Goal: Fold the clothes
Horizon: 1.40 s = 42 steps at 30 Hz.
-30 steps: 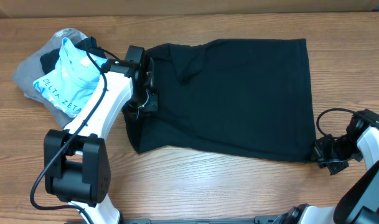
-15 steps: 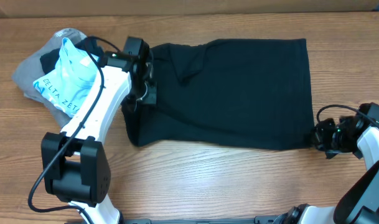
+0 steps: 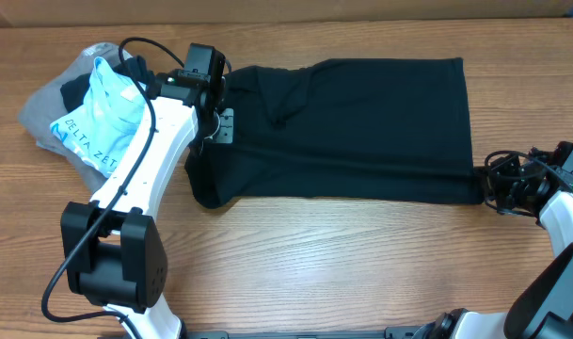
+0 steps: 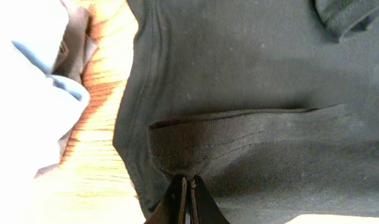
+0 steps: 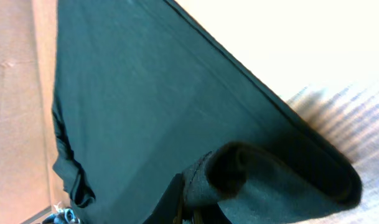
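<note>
A black garment (image 3: 361, 122) lies spread across the middle of the wooden table, its near edge partly turned over onto itself. My left gripper (image 3: 220, 127) is shut on the garment's near left hem, seen as a lifted fold in the left wrist view (image 4: 187, 186) over the black cloth (image 4: 251, 74). My right gripper (image 3: 488, 188) is shut on the near right corner; in the right wrist view (image 5: 188, 211) the cloth (image 5: 145, 93) curls around the fingers.
A pile of other clothes (image 3: 88, 118), light blue with lettering over grey and dark pieces, lies at the far left, close to the left arm. It shows in the left wrist view (image 4: 27, 81). Bare wood runs along the near side of the table (image 3: 342, 273).
Both grippers have carried the garment's near edge toward the far side, so the cloth's near part is folding over and the visible garment is narrower. The right gripper moved up and toward the far side.
</note>
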Available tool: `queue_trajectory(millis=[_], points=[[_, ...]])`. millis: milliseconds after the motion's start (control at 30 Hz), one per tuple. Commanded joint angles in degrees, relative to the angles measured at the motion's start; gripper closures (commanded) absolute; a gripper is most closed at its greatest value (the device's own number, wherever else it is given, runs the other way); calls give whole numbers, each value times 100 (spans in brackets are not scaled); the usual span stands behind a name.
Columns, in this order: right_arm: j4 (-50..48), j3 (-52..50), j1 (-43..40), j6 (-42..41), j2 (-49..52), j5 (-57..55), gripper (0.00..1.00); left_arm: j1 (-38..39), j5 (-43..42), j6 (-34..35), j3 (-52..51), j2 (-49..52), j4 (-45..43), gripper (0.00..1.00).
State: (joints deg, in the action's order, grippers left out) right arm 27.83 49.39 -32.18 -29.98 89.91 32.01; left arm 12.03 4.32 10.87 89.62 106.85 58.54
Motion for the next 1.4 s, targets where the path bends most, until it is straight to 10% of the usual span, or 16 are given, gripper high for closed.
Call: queue_trajectory(millis=[0, 367, 433, 533, 600, 1033, 1367], points=[[-186, 94, 157, -55, -26, 28, 96, 0, 251, 116, 125, 9, -33, 96], [-684, 94, 555, -330, -26, -452, 92, 0, 330, 116, 125, 13, -33, 94], [-809, 94, 555, -280, -26, -450, 30, -2, 365, 114, 125, 13, -39, 77], [-911, 96, 518, 225, -26, -295, 0, -2, 363, 76, 125, 13, -11, 37], [-811, 96, 411, 455, -26, -293, 0, -2, 361, 15, 125, 13, 68, 23], [870, -52, 304, 424, -20, -1250, 18, 11, -669, -44, -238, 20, 1040, 30], [474, -273, 588, -31, 149, -1827, 28, -2, -671, 52, -1639, 31, -673, 33]])
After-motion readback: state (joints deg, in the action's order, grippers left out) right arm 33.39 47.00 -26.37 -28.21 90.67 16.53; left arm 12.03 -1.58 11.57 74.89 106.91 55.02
